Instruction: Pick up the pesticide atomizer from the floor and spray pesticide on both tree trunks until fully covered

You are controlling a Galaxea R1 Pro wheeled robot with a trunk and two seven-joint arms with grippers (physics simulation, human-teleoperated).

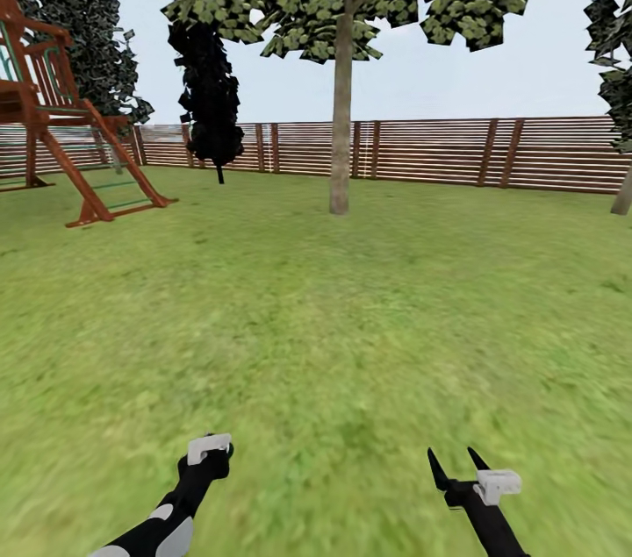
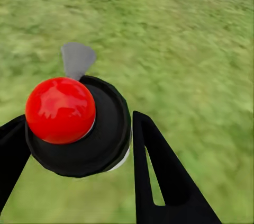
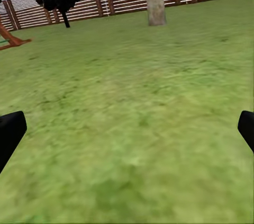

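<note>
Nearest, the left gripper is clamped around the pesticide atomizer — a black bottle seen from above in the left wrist view, with a red knob on top and a grey nozzle tip poking out over the grass. In the head view that gripper sits low over the lawn, the bottle itself not clearly made out there. The right gripper carries nothing, its two black fingers spread wide apart.

Beyond the arms lies bare lawn, then one full tree with a straight beige trunk well ahead, just short of the slatted wooden fence. A second trunk peeks in at the right edge. One thin black tree stands left of centre, and one red-brown play frame at far left.

The risk I see: both trunks are well apart from the robot, so spraying from here would likely fall short onto the grass. The bottle sits centred between the fingers, but it could twist or slip during the drive.
</note>
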